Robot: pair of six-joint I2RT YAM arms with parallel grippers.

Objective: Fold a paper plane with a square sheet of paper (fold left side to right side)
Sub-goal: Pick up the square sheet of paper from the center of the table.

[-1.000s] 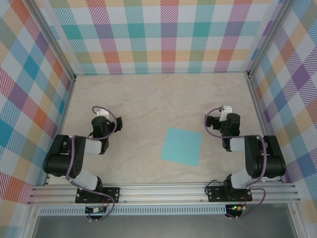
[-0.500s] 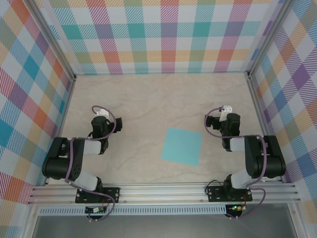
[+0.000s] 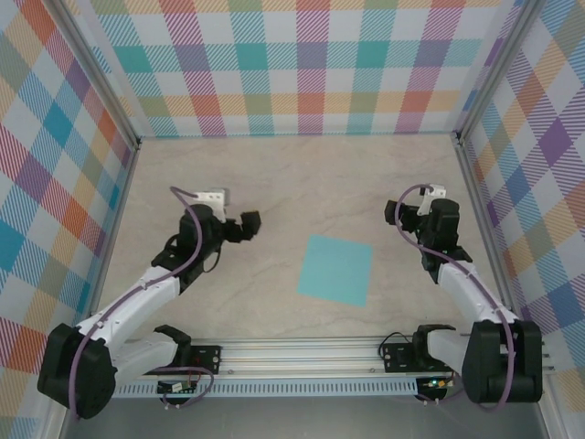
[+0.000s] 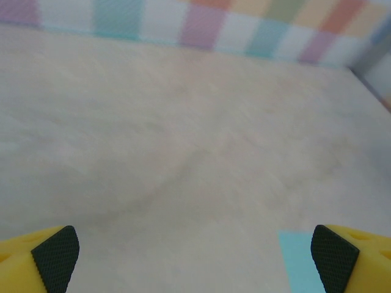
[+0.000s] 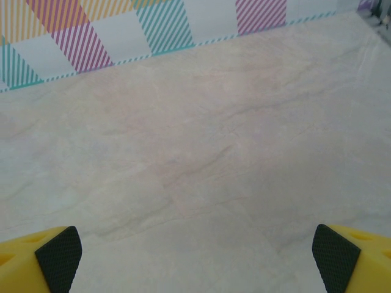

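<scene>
Left wrist view is blurred throughout, and the table (image 4: 183, 152) grain is smeared. There the square sheet of paper (image 4: 297, 261) is cut off by the bottom edge and partly covered by a finger. The fingers (image 4: 56, 257) of the left gripper (image 4: 195, 264) and of the right gripper (image 5: 195, 261) are cropped at the lower corners. From above, jaw detail is too small to be resolved.

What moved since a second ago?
Both arms unfolded from their tucked pose. The left gripper swung out toward the middle of the table; the right gripper shifted a little farther away. Both are open and took hold of nothing. The square sheet of paper stayed flat in place.
</scene>
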